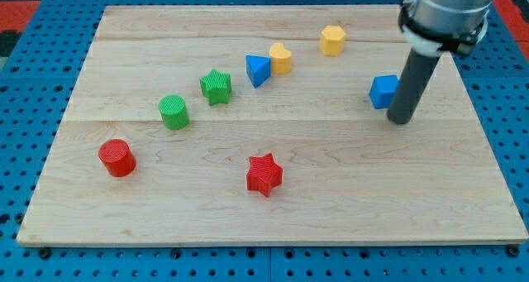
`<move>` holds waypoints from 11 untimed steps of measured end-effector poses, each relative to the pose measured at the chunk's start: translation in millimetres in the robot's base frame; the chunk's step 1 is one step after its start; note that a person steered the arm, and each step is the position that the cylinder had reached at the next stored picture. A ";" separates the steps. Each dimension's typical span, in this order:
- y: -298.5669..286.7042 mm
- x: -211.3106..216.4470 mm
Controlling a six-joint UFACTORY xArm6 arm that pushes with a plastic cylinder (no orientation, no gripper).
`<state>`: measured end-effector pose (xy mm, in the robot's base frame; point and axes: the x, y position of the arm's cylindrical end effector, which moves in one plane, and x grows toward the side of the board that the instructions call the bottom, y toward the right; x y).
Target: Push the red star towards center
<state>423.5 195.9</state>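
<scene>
The red star (pixel 264 174) lies on the wooden board (pixel 331 207), a little below the board's middle. My tip (pixel 400 119) is far to the star's upper right, near the board's right side. It stands just right of a blue block (pixel 383 92) and seems to touch or nearly touch it. The rod rises from the tip to the arm at the view's top right.
A red cylinder (pixel 116 158) sits at the lower left. A green cylinder (pixel 174 112), a green star (pixel 216 87), a blue triangular block (pixel 258 70), a yellow block (pixel 281 58) and a yellow hexagon (pixel 333 40) run in a diagonal line towards the top.
</scene>
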 end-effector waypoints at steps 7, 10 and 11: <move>-181.8 146.9; -251.3 151.9; -255.4 106.1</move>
